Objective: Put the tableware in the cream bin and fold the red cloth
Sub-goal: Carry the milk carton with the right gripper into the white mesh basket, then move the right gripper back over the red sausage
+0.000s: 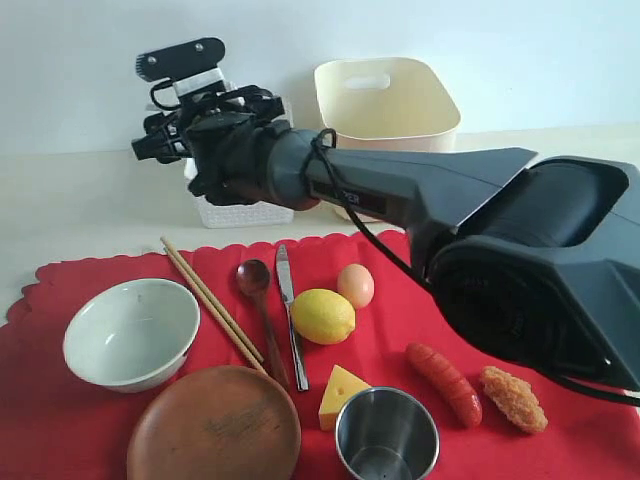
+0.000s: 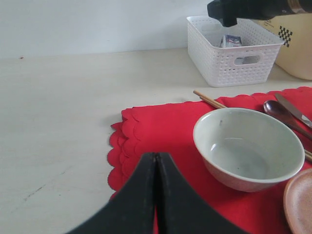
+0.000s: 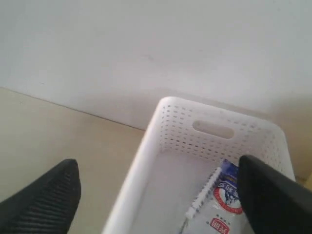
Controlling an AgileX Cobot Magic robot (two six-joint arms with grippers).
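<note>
Scallops edge the red cloth (image 1: 70, 420), which lies spread flat over the near part of the table (image 1: 80, 200) and carries all the tableware and toy food. Above it the right arm (image 1: 400, 190) reaches across to the far left, where the right gripper (image 3: 157, 163) hangs over the white perforated basket (image 1: 245, 212), its fingers spread wide and gripping nothing. The cream bin (image 1: 400, 138) stands upright beyond the cloth's far edge, just beside the basket. The left gripper (image 2: 156, 156) hovers over the cloth's left corner with its fingers pressed together. On the cloth, the wooden plate (image 1: 215, 425) sits at the near edge, the pale bowl (image 1: 130, 335) just behind it to the left and the steel cup (image 1: 387, 435) to its right. The chopsticks (image 1: 212, 303) lie slanted between the bowl and the spoon (image 1: 262, 310), and the knife (image 1: 290, 310) lies alongside the spoon, touching the lemon (image 1: 322, 316). The egg (image 1: 355, 285) sits just behind the lemon, the cheese wedge (image 1: 342, 393) beside the cup, and the sausage (image 1: 443, 382) and fried piece (image 1: 512, 398) further right. A small packet (image 3: 226, 195) lies inside the basket.
</note>
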